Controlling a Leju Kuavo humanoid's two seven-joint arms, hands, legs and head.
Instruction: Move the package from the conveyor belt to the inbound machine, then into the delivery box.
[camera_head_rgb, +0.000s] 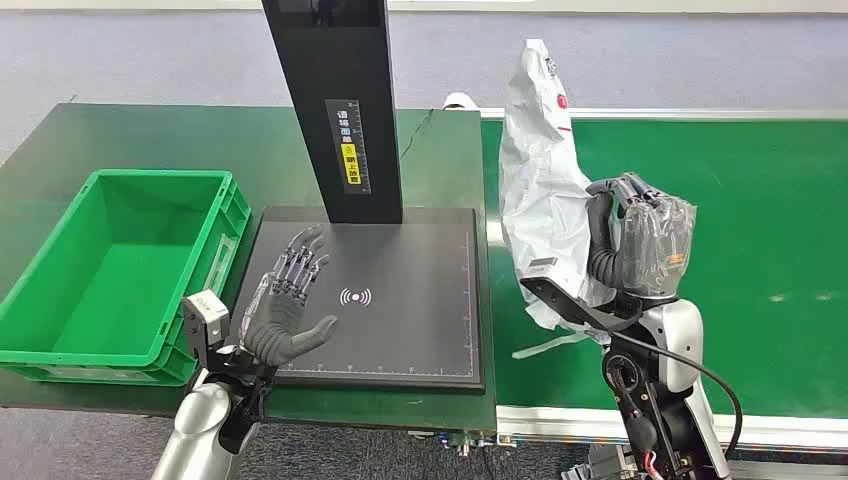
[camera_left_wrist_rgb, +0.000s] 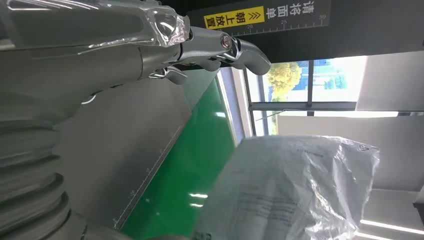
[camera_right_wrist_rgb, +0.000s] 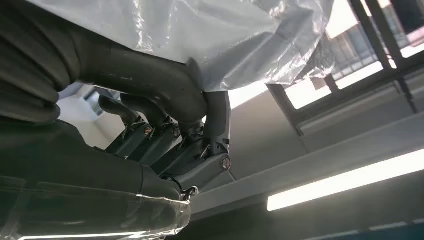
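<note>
Dark green counter (camera_head_rgb: 60, 140) with green delivery box (camera_head_rgb: 120, 270) and black inbound machine (camera_head_rgb: 400, 300); green conveyor belt (camera_head_rgb: 760, 220) at right, grey floor behind. Left robot hand (camera_head_rgb: 290, 305) open, fingers spread, above the machine plate. Right robot hand (camera_head_rgb: 640, 240) gripping the silver-white package (camera_head_rgb: 540, 190), held upright over the belt edge beside the machine.

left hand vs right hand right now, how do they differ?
The left hand holds nothing, fingers spread; the right hand grips the white plastic package, held upright. The left hand hovers over the black scanner plate of the inbound machine; the right hand is over the green conveyor belt, just beside the plate. The left hand's palm faces inward; the right hand's back faces the head camera. Both are raised off the surfaces.
</note>
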